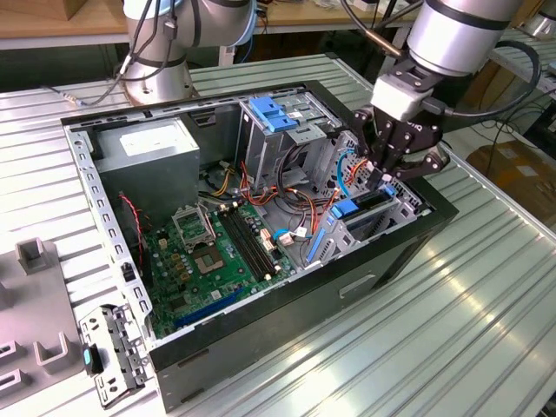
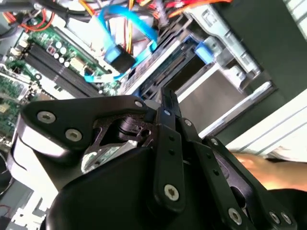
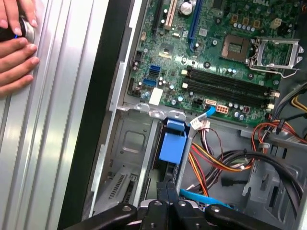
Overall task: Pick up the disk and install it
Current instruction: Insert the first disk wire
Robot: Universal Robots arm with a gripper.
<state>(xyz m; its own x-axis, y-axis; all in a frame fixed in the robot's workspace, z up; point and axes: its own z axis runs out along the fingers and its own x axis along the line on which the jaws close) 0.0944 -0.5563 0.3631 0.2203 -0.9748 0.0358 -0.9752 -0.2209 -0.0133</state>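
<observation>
The disk stands on edge in the lower drive bay at the exterior view's right end of the open computer case, its blue side rail showing. My gripper hangs straight over it. In both wrist views the two thin black fingers lie together, shut, with their tips at the disk's upper edge. The rail's blue tab sits just ahead of the fingertips. Whether the tips touch the disk I cannot tell.
Orange, yellow and blue cables crowd the bay. A blue bracket tops the drive cage, beside the grey power-supply box and green motherboard. A person's hand rests on the ribbed table outside the case. A second arm's base stands behind.
</observation>
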